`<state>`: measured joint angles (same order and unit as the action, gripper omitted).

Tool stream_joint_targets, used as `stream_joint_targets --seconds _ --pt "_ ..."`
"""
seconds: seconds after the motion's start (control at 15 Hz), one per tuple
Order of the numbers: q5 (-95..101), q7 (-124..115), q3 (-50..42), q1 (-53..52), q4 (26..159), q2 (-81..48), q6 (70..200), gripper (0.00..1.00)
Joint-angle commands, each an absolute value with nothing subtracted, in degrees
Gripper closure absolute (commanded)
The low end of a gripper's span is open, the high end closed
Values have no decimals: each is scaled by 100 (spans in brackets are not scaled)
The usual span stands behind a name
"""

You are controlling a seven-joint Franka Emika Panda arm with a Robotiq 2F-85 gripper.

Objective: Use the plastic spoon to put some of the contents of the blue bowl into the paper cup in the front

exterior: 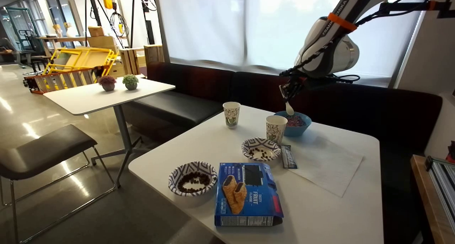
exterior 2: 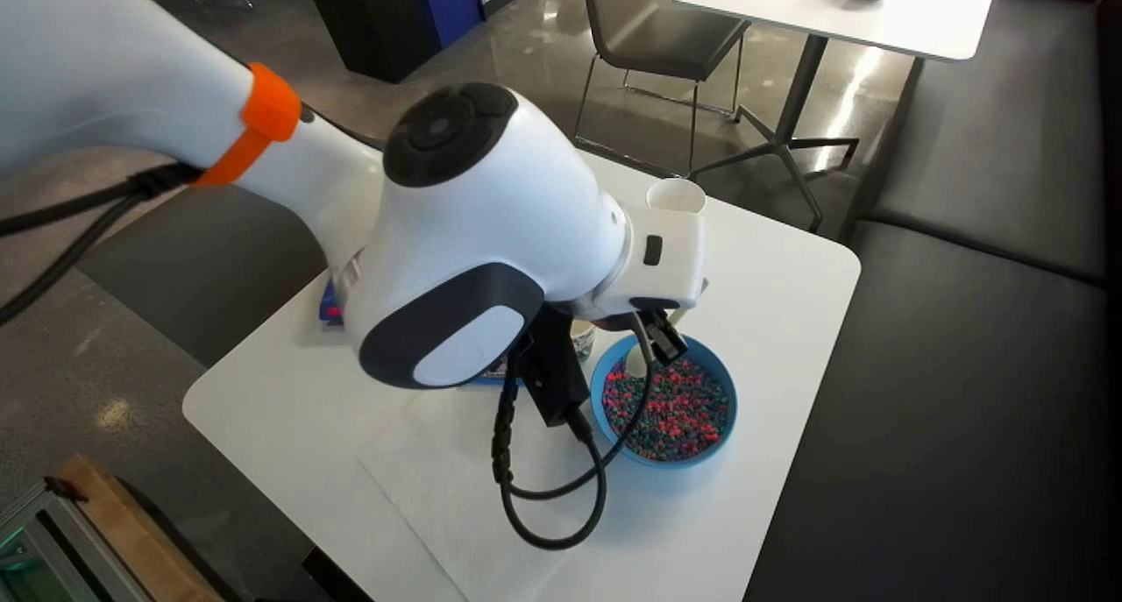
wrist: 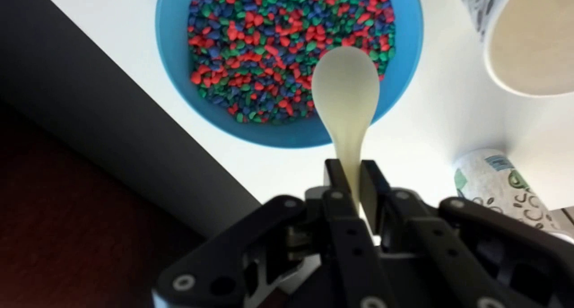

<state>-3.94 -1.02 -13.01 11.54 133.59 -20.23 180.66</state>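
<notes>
Your gripper (wrist: 350, 169) clamps the plastic spoon (wrist: 347, 115), its long axis toward twelve o'clock in the wrist view, the blue bowl (wrist: 278, 135) at eleven.

Robot arm (exterior: 328, 57) above a white counter (exterior: 327, 215), in an exterior view. The jaws grip a whitish spoon (exterior: 290, 109), broad end downward, over a blue bowl (exterior: 297, 131) with reddish contents (exterior: 295, 122). A paper cup (exterior: 275, 129) stands upright before the bowl, partly hiding it; a second cup (exterior: 231, 115) stands upright, well apart. Nearer the viewer lie a patterned dish (exterior: 258, 142) and a fuller dish (exterior: 192, 167), both with dark morsels (exterior: 203, 179). A blue box (exterior: 249, 194) lies just beside the latter, a wrapped packet (exterior: 289, 157) at the edge of a paper sheet (exterior: 330, 169).
</notes>
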Motion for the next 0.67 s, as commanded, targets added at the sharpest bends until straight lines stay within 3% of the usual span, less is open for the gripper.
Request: stream_joint_targets --seconds 0.0,0.2,0.27,0.6 --pt "-372 -173 -1385 1115 13363 -2106 18200 86" --pt "-390 -206 -1451 1106 13357 -2289 18375 86" --pt "-392 -212 -1453 1100 13353 -2300 18380 97" --pt "-752 -519 -1498 1049 13132 -2797 19409 97"
